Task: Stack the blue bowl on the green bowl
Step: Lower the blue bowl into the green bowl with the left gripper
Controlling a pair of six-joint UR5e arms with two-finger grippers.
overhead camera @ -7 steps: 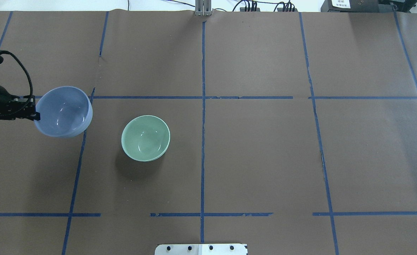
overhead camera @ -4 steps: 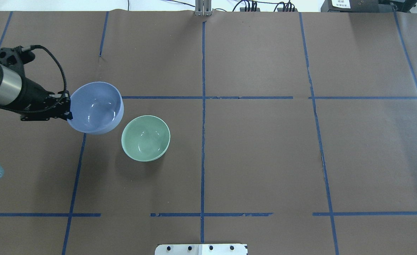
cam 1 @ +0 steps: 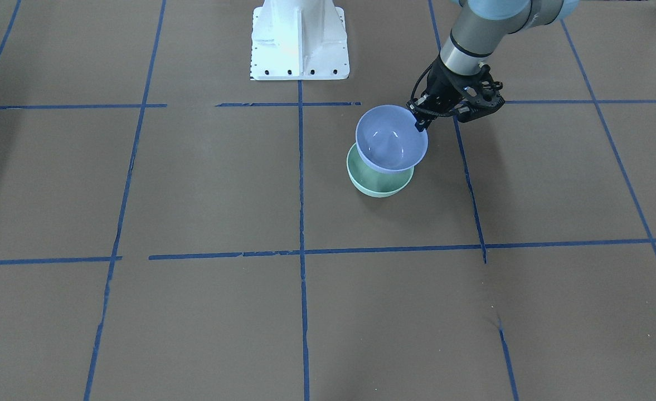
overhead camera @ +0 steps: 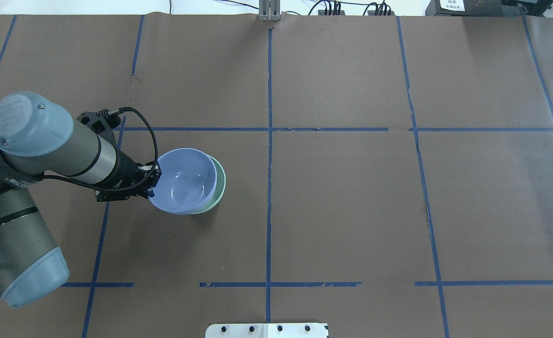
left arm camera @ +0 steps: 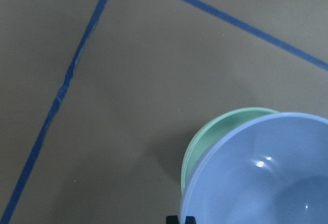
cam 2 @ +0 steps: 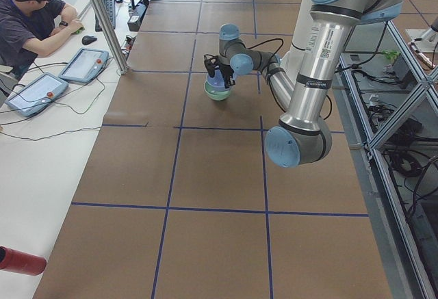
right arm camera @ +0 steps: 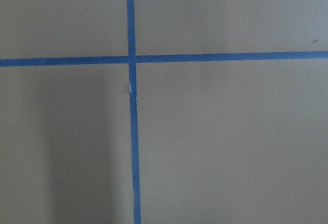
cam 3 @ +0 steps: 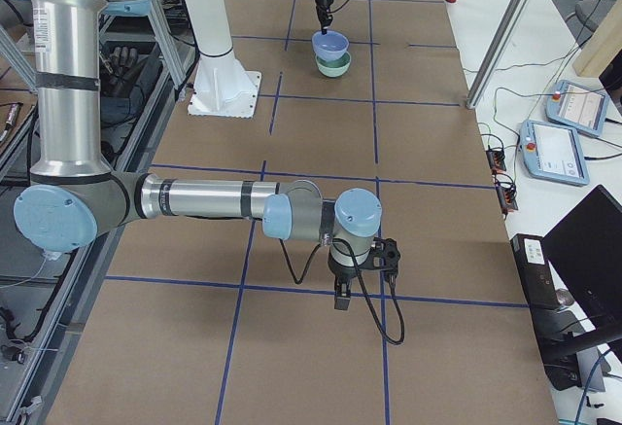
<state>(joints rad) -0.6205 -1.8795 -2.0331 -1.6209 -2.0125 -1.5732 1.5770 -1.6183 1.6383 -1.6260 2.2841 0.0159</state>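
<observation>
Facing view: my left gripper (cam 1: pixel 419 120) pinches the blue bowl (cam 1: pixel 390 142) at the rim on my left side. The bowl sits over the green bowl (cam 1: pixel 380 186), offset.

Overhead: a green crescent shows opposite my fingers.

Left wrist: blue rim between my fingertips.

Right side: my right gripper (cam 3: pixel 342 301) is well apart; it is open.
</observation>
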